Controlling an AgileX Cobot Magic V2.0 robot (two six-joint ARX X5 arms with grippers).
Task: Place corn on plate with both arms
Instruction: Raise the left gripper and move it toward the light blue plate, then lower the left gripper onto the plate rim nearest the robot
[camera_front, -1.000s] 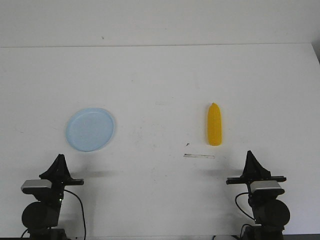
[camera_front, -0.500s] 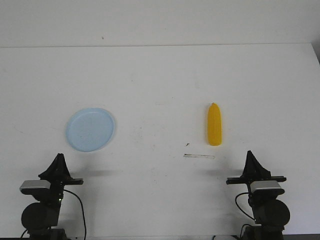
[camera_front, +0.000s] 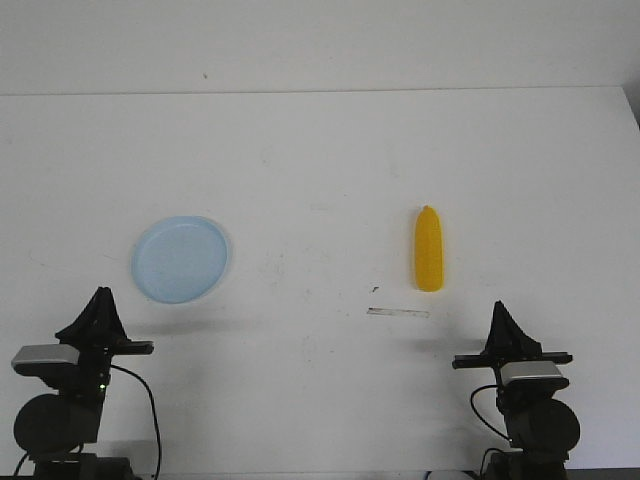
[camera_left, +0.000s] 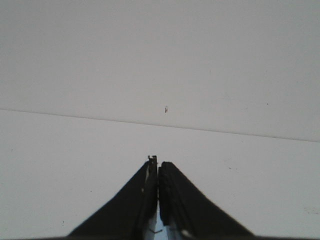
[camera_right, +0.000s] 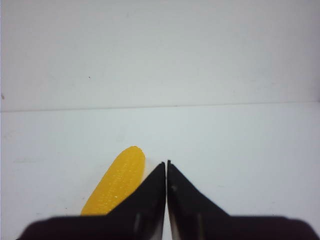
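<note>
Just started: both grippers, left gripper (camera_front: 100, 292) & right gripper (camera_front: 498, 305), are pinched closed w/ nothing, so right must open & reach the corn (camera_front: 429, 249) mid-right, plate (camera_front: 180, 259) mid-left.

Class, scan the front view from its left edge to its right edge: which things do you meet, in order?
Black left gripper → round light blue translucent plastic plate → thin pale strip lying on the white table → smooth yellow-orange corn cob → black right gripper.
</note>
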